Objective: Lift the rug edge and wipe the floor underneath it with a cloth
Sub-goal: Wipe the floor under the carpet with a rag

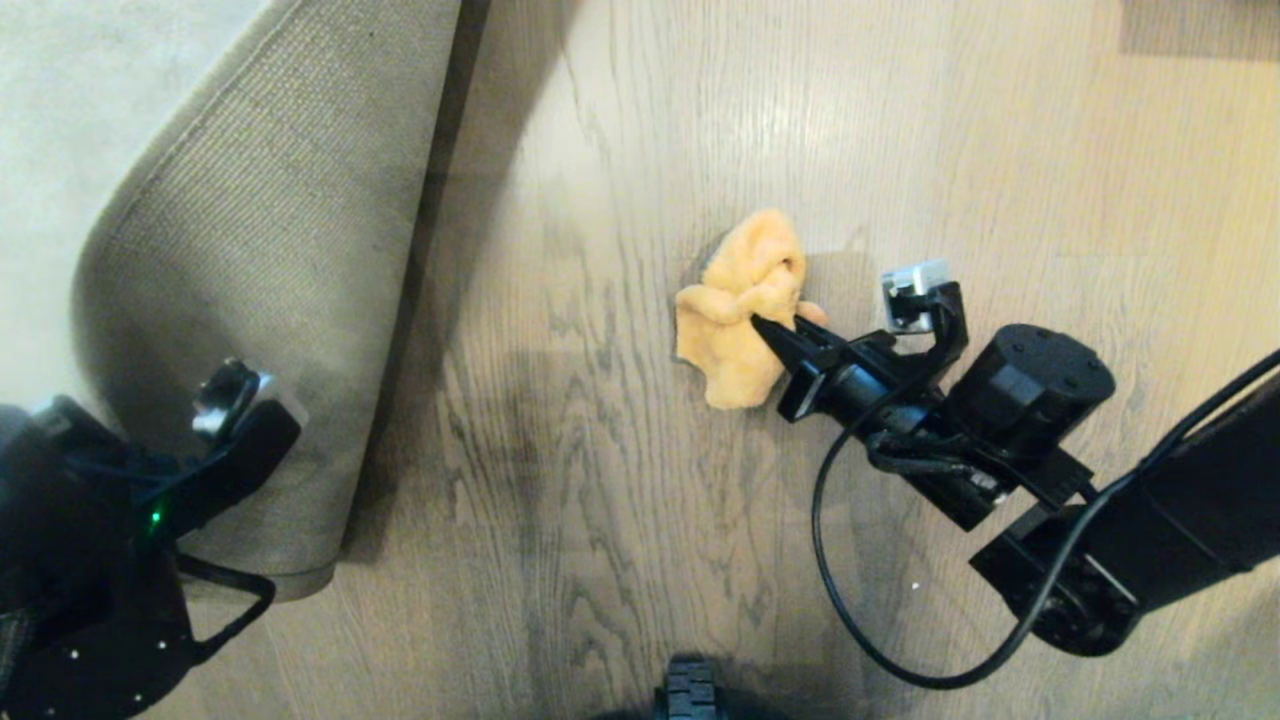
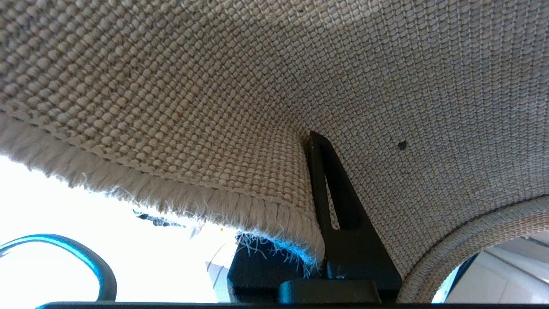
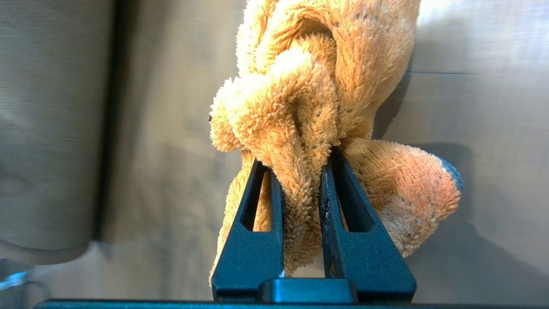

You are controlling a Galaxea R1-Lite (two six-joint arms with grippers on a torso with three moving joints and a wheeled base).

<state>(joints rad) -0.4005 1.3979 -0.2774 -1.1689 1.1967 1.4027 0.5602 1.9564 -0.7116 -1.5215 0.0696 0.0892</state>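
left gripper (image 2: 315, 189), at the lower left of the head view: fingers clamped on the rug edge (image 1: 300, 300), folded back so its woven tan backing faces up. right gripper (image 1: 775, 330), at centre right: fingers pinched tight on a fold of the orange cloth (image 1: 745, 305), which is bunched on the bare floor (image 1: 600, 450), well apart from the raised rug.

Warm glare, soft shadows on floor (image 1: 620, 480)
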